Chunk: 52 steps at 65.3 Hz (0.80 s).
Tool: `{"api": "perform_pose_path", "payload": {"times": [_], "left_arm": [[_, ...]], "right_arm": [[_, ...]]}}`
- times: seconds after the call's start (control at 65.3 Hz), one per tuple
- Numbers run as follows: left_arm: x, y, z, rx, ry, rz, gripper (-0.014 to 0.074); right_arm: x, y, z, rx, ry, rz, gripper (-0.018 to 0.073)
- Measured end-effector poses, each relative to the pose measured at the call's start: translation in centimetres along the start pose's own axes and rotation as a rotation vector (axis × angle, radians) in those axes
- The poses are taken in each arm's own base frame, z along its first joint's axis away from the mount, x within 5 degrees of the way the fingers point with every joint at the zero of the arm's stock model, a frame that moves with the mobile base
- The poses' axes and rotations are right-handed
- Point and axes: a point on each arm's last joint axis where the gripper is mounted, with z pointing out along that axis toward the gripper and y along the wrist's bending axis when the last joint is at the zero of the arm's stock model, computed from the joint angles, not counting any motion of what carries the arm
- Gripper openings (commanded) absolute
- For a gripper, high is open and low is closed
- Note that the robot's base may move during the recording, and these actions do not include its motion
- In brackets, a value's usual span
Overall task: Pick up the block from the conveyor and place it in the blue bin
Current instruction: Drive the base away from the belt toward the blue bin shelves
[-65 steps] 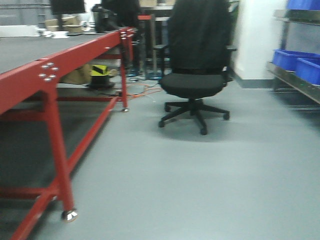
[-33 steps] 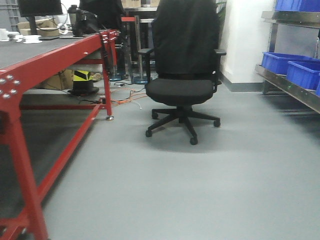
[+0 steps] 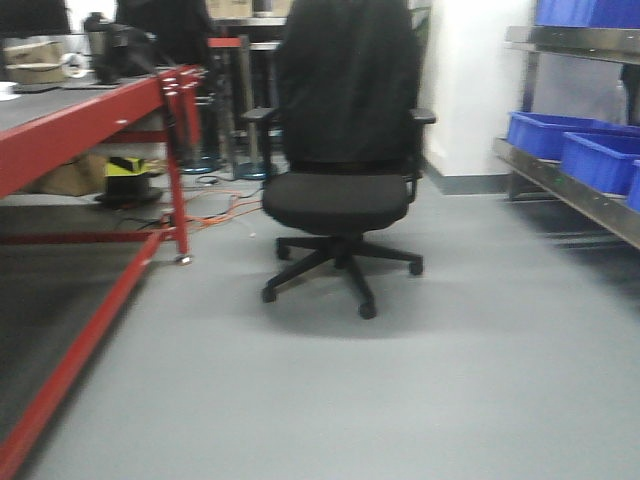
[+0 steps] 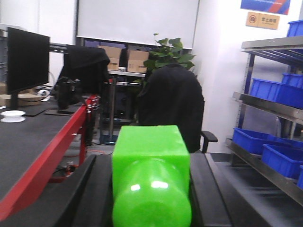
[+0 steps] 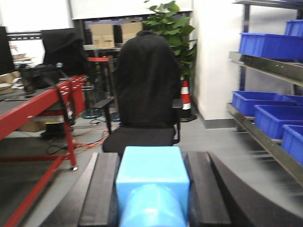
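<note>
item 1. left gripper [image 4: 149,157]: black fingers [image 4: 92,189] closed on both sides of the green block [image 4: 150,179]. the block fills the low centre of the left wrist view, with a glossy rounded part nearest the camera and a square face beyond it. it is held clear of the conveyor [image 4: 33,142] and is in no bin.

item 2. right gripper [image 5: 152,157]: black fingers [image 5: 99,189] closed on a light blue block [image 5: 152,177] of the same form.

item 3. conveyor: dark belt on a red frame, along the left side of every view. a small white object [image 4: 13,115] and a black monitor [image 4: 26,59] stand at its far part.

item 4. floor [image 3: 420,400]: plain grey.

item 5. office chair [image 3: 340,200]: black, its back draped in dark cloth. it stands on the floor between the conveyor and the shelf rack [image 3: 570,185].

item 6. shelf rack: metal, on the right. blue bins [image 3: 545,135] sit side by side on its tiers.

item 7. beneath the conveyor's far end: orange cables [image 3: 215,210] and a yellow-and-black object [image 3: 128,166], blurred.

item 8. farthest: traffic cone [image 5: 185,97], potted plant [image 5: 168,19] and cardboard boxes [image 4: 125,59], before a white wall.
</note>
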Motion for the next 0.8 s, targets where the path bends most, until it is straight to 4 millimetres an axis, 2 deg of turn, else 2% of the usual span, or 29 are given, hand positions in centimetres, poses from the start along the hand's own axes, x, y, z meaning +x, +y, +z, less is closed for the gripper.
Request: {"api": "perform_pose_path", "payload": {"times": [0.797], "left_arm": [[-0.03, 0.00, -0.06, 0.000, -0.003, 0.000, -0.0111]], "right_arm": [[0.00, 0.00, 0.00, 0.000, 0.000, 0.000, -0.0160]]}}
